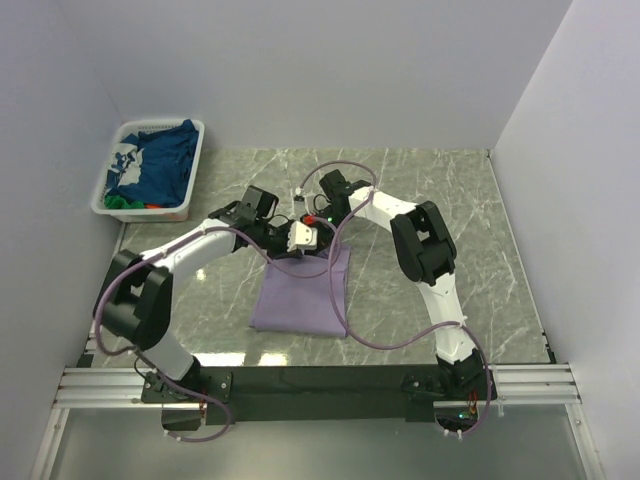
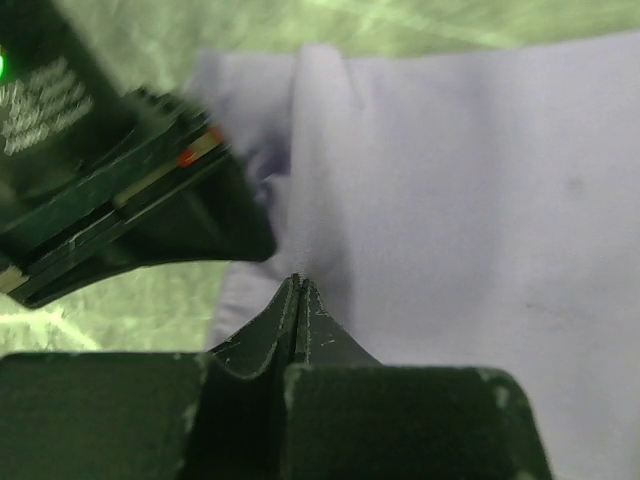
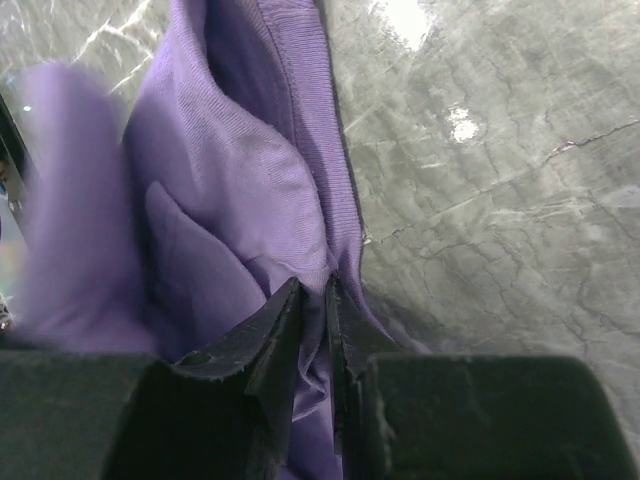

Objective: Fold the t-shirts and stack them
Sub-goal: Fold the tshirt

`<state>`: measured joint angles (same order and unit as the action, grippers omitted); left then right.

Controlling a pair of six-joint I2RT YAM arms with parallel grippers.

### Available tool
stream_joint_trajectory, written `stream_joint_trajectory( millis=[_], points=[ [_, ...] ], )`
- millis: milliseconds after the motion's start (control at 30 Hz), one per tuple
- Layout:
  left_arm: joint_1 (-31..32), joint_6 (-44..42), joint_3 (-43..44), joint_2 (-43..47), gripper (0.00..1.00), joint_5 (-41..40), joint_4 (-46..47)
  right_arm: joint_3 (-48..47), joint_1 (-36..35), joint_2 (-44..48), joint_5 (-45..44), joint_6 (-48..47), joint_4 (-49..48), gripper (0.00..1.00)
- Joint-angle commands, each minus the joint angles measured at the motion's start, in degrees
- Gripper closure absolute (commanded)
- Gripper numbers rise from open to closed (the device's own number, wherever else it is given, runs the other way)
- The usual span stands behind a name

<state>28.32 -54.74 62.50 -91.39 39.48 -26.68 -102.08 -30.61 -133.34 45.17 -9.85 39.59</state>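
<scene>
while the left claw [image 2: 298, 287], fully closed, and the right claw [image 3: 312, 292], nearly closed, are pinching the far edge of the plain lavender-purple cloth t-shirt [image 1: 300, 302] on the bench [image 1: 455, 215], both should be lifting evenly.

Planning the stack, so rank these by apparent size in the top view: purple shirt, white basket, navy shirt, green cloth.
1. purple shirt and white basket: about alike, and the basket sits farther off, so unranked.
2. navy shirt.
3. green cloth, mostly buried.
</scene>
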Motion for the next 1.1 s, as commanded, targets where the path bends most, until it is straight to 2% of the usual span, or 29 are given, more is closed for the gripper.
stream_joint_trajectory(
  millis=[0, 33, 167, 367, 467, 800, 1067],
  points=[
    [-0.8, 1.0, 1.4, -3.3, 0.99, -2.3, 9.2, 0.1, -0.5, -0.3, -0.6, -2.5, 2.0, 0.78],
    [-1.1, 1.4, 0.8, -4.8, 0.99, -2.7, 12.1, 0.0, -0.5, -0.3, -0.7, -2.5, 2.0, 0.78],
    [-1.1, 0.3, 0.2, -7.7, 0.99, -2.6, 14.1, -1.8, -0.2, -0.3, -2.7, -2.4, 2.7, 0.78],
    [-0.4, -0.6, -3.6, -7.1, 0.99, -2.4, 14.6, -8.6, 2.3, -0.3, -5.4, -1.6, 4.0, 0.78],
    [0.2, -0.8, -4.8, -6.5, 0.99, -2.8, 14.8, -10.0, 2.5, -2.1, -4.6, -1.2, 4.4, 0.82],
    [0.2, -1.1, -4.2, -2.0, 0.99, -4.9, 13.8, -5.8, 1.9, -6.1, 0.7, -0.6, 4.3, 0.89],
    [0.2, -0.2, -5.1, 4.3, 0.99, -6.8, 20.2, -5.7, 2.0, -7.5, 5.1, -1.8, 6.1, 0.92]
  ],
)
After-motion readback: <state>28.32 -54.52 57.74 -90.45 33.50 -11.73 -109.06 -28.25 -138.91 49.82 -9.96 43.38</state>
